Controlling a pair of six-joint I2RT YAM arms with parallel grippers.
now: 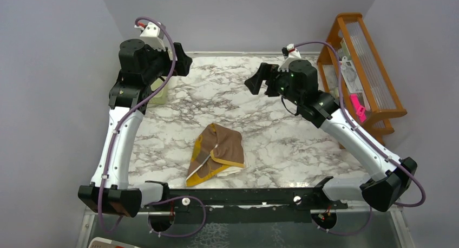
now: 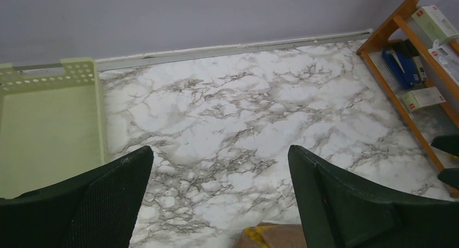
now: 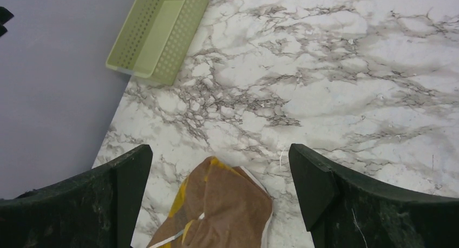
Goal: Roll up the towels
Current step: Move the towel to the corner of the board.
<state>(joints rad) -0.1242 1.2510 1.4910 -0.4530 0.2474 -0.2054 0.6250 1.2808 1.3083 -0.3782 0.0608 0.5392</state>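
Black fingers (image 2: 108, 204) of the left gripper (image 2: 220, 153) fill both lower corners of the left wrist view. They are set wide apart, with mostly bare marble table (image 2: 216, 112) between them. In its own view the right gripper (image 3: 219, 153) stands equally spread and holds nothing.

Towel location: the brown towel (image 1: 219, 145) lies crumpled at lower centre of the top view, on the table just above the black base rail (image 1: 243, 194). Its mustard border is turned up along the left and bottom edges. The cream towel (image 1: 231, 171) shows only as a pale strip under the brown towel's lower right edge; the rest is covered. Both grippers hang well apart from the towels, the left at upper left of the top view and the right at upper centre-right.

Surroundings: a light-green basket (image 3: 178, 47) sits at upper left of the right wrist view, at the table edge beside the wall. In the top view the left arm hides nearly all of it. A wooden rack (image 1: 346, 18) stands at the right of the top view, on the table. It holds boxes and small items too small to identify.

Limits of view: the left wrist view cuts the brown towel to a sliver at the bottom edge, between the fingers. The right wrist view cuts off the towel's lower part at the bottom edge. Whether the cream towel is folded or flat cannot be told.
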